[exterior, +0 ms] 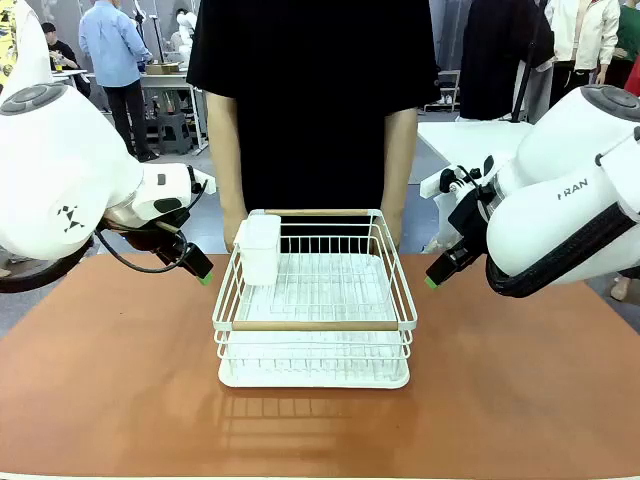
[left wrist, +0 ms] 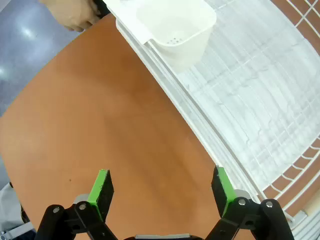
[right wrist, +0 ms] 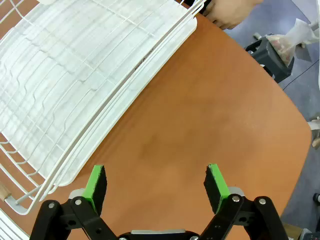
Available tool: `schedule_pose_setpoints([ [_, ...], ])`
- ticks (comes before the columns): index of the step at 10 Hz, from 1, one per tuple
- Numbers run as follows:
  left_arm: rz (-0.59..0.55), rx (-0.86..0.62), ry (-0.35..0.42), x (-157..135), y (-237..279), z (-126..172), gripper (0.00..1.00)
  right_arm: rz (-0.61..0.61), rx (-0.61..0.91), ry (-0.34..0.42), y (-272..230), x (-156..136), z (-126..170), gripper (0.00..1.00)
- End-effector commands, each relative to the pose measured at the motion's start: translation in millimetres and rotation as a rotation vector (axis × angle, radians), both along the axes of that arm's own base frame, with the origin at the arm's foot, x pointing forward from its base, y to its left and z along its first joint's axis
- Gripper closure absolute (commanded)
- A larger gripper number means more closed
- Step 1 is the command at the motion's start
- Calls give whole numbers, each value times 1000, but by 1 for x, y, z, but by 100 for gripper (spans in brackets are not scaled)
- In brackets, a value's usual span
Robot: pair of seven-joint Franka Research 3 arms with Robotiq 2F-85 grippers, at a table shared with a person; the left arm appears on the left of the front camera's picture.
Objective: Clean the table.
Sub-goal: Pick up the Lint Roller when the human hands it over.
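Tabletop of matte reddish-brown filled about the lower half of the front view. The table (exterior: pixel 110 390) stretched from the robot's side to the person (exterior: pixel 310 100) in a black shirt standing at its far edge. A white wire dish rack (exterior: pixel 314 377) stood on it at the middle, on a ribbed white drip tray, with pale wooden rails across its front and back. A white perforated cutlery cup (exterior: pixel 260 248) hung on the rack's far left corner. The left gripper (left wrist: pixel 162 187) hovered above bare wood just left of the rack, its green-padded jaws spread wide with nothing between them. The right gripper (right wrist: pixel 156 187) hung over the wood to the rack's right, likewise wide open and empty. In the wrist views a hand (left wrist: pixel 75 15) of the person showed at the far edge near each far corner of the rack. Beyond the table's rounded corners lay a glossy grey floor (left wrist: pixel 25 50). A smaller white table (exterior: pixel 470 135) stood behind on the right, and other people stood about farther back in the room.
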State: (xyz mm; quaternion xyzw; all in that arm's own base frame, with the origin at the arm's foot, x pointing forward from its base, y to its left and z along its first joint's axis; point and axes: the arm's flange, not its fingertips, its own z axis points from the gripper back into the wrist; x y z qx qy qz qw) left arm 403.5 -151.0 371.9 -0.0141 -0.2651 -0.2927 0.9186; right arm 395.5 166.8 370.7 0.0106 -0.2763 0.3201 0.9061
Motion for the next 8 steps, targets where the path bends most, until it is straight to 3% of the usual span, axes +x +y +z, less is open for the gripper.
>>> schedule_pose_setpoints([
  [1, 0, 0, 0, 0, 0, 0, 0, 0, 0, 0, 0, 0, 0, 0],
  [8, 0, 0, 0, 0, 0, 0, 0, 0, 0, 0, 0, 0, 0, 0],
])
